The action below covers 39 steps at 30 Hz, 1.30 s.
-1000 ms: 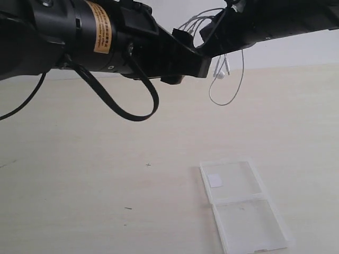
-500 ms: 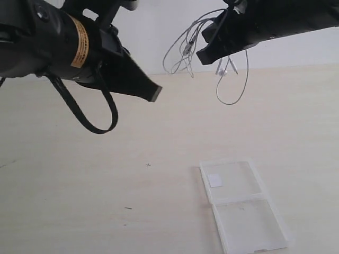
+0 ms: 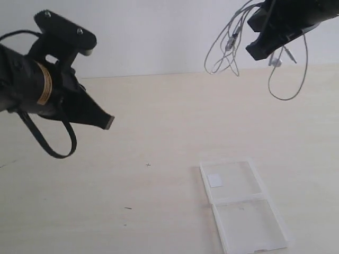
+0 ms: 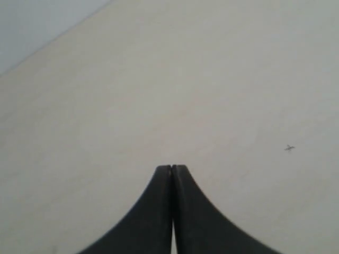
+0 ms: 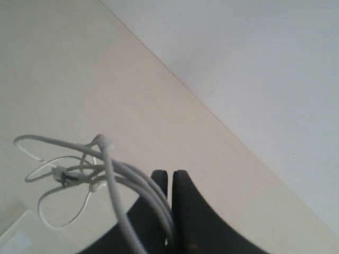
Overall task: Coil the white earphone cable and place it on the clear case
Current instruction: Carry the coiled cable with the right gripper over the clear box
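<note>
The white earphone cable [image 5: 130, 175] is gripped in loops by the right tool [image 5: 170, 174], well apart from the clear case [image 3: 241, 203] laid on the pale counter [image 3: 159, 121]. The left tool [image 4: 172, 168] is closed, empty. A white wall [image 3: 159, 37] is seen behind.

The left arm [image 3: 21, 87] enters from the left edge of the exterior view and is held raised, with the wrist angled downward to the right. The left gripper [image 3: 108, 123] has its fingers pressed together, with nothing between them. The right arm [image 3: 302, 13] is raised at the upper right. The right gripper [image 3: 258, 51] points down and left, its fingers clamped on the white earphone cable [image 5: 108, 159].
</note>
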### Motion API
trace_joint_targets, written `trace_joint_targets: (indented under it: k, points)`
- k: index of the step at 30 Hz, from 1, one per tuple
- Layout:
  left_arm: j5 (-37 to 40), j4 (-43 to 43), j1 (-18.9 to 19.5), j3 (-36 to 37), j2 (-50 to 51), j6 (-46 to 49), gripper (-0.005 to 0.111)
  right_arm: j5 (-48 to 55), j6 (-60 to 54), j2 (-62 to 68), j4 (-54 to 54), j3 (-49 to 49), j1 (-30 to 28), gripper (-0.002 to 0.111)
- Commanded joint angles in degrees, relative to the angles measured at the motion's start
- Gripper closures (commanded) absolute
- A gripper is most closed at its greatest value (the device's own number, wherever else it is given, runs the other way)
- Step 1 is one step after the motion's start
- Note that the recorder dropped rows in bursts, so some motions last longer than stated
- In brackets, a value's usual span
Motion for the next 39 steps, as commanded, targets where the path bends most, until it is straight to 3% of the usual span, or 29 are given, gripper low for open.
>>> trace_joint_targets:
  k: [1, 10, 16, 23, 32, 39]
  points:
    - [-13.9, 0.3, 1.8, 6.0, -0.5, -3.3, 0.107, 7.8, 2.3, -2.9, -1.4, -0.5, -0.3, 0.108]
    - [-26.7, 0.2, 7.5, 14.2, 0.4, -4.6, 0.107, 22.4, 6.5, -4.9, -1.6, -0.5, -0.2, 0.108]
    - [-33.1, 0.2, 7.6, 16.4, 0.4, -4.7, 0.107, 28.5, 10.1, -4.9, -1.4, -0.5, -0.2, 0.108]
    - [-34.1, 0.2, 7.6, 16.4, 1.0, -4.6, 0.107, 37.3, 13.9, -4.9, -1.4, -0.4, -0.1, 0.108]
    - [-39.1, -0.7, 7.6, 16.4, 3.9, -4.6, 0.107, 37.7, 20.2, -7.5, -0.5, 10.0, -0.1, 0.108]
    - [-42.0, -0.9, 7.6, 16.4, 5.0, -4.6, 0.107, 37.7, 21.3, -7.3, 4.3, 12.1, -0.1, 0.108]
